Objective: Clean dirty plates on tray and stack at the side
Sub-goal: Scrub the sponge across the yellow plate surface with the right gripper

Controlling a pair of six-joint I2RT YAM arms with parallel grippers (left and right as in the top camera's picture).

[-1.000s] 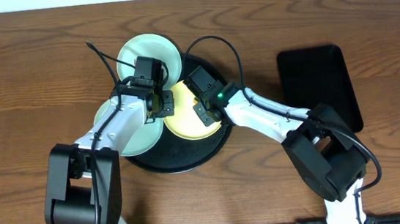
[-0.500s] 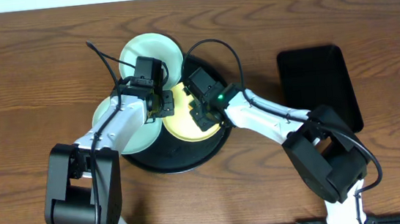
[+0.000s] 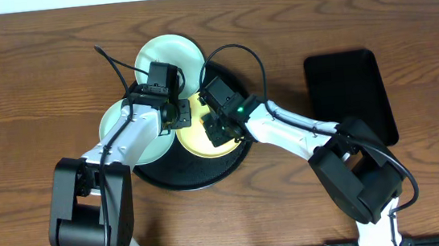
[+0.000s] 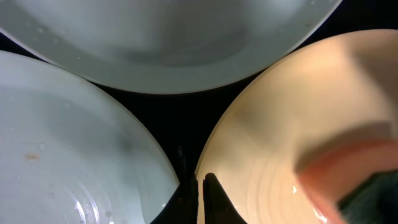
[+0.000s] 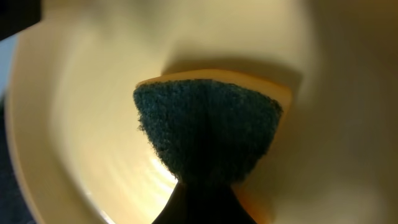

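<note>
Three plates lie on the round black tray (image 3: 208,169): a mint-green plate (image 3: 166,54) at the back, a mint-green plate (image 3: 128,140) at the left with a faint reddish speck (image 4: 30,157), and a pale yellow plate (image 3: 193,138) in the middle. My left gripper (image 3: 180,117) (image 4: 200,190) is shut on the yellow plate's left rim (image 4: 205,162). My right gripper (image 3: 213,127) (image 5: 205,186) is shut on a sponge (image 5: 208,127) with a dark green scouring face and an orange back, pressed onto the yellow plate (image 5: 87,124).
A smaller black rectangular tray (image 3: 350,94) lies on the wooden table to the right. A loose black cable (image 3: 108,57) rises from the left arm. Both arms crowd over the middle of the round tray.
The right gripper has slid the sponge a little to the left across the yellow plate. The left gripper has stayed in place, but all three plates have shifted slightly.
</note>
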